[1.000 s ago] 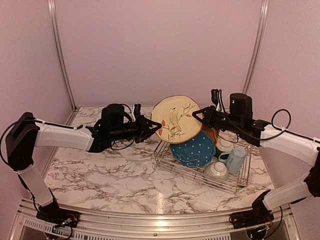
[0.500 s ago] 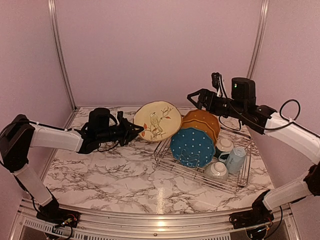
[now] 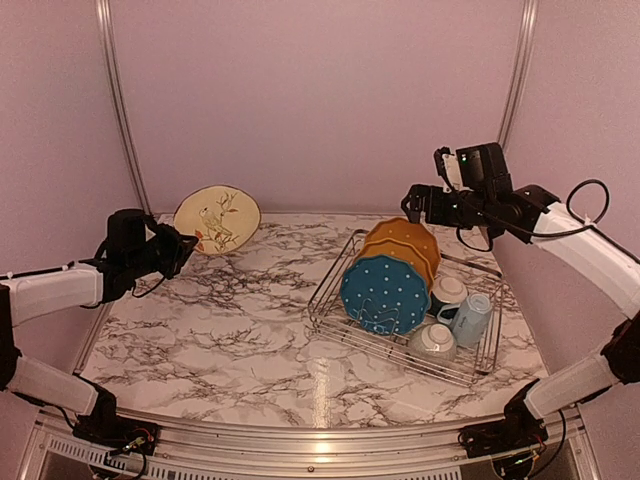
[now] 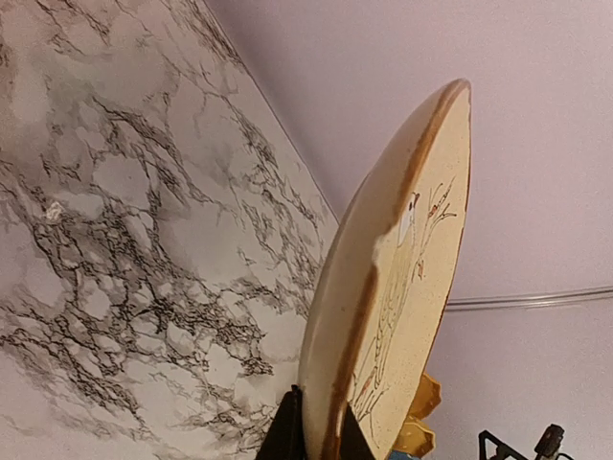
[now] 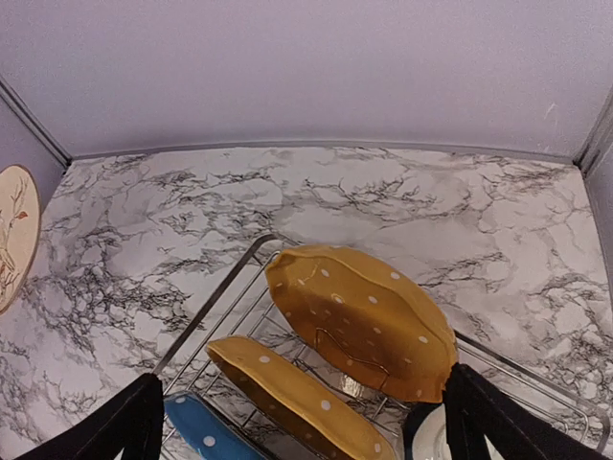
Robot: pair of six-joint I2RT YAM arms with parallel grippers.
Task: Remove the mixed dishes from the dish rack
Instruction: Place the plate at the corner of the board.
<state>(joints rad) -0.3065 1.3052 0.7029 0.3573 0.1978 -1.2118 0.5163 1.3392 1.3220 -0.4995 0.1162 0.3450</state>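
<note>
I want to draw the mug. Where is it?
Find the silver wire rack on the right of the marble table. At its right end, past the blue dotted plate, the mug leans between two small bowls. It is the only pale blue piece with a handle, and it is taller than the squat bowls.

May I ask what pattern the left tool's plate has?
The plate is cream with a bird; top external view.

The cream plate point(image 3: 217, 219) shows a painted bird and a brown rim. The yellow plates point(image 5: 359, 321) and the blue plate point(image 3: 384, 294) carry white dots. The worktop point(image 3: 230, 330) is white, grey-veined marble.
</note>
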